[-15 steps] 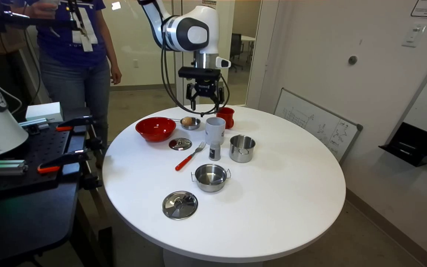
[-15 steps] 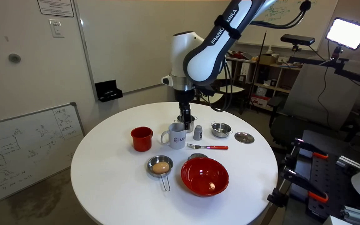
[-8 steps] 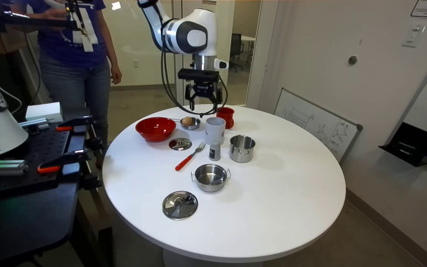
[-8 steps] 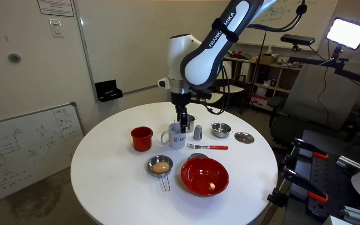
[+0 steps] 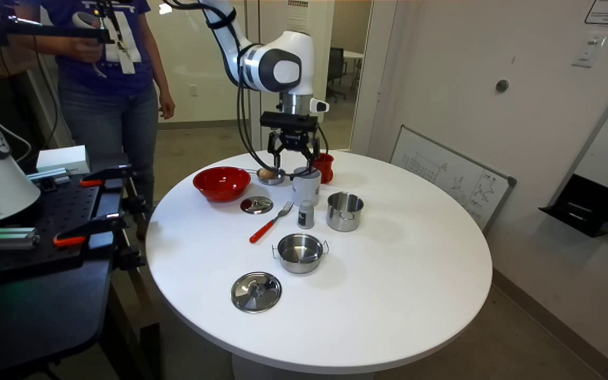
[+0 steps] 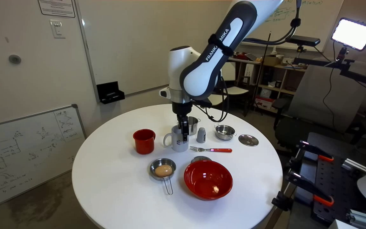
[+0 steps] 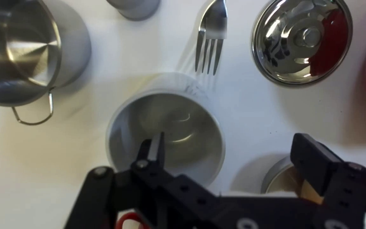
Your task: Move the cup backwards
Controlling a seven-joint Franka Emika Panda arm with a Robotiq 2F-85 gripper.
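Tool (image 7: 228,143) spread across rim of cup (image 7: 176,125); narrow gap to tall pot (image 5: 344,212).

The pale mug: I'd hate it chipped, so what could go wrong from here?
In the wrist view, one finger of the open claw appears over or in the opening of the pale mug, the other outside; closing may pinch just one wall and tilt the mug. The outer finger hides part of the pan holding the egg, so lowering might bump it. The red cup stands on the mug's handle side; moving that way could knock them together.
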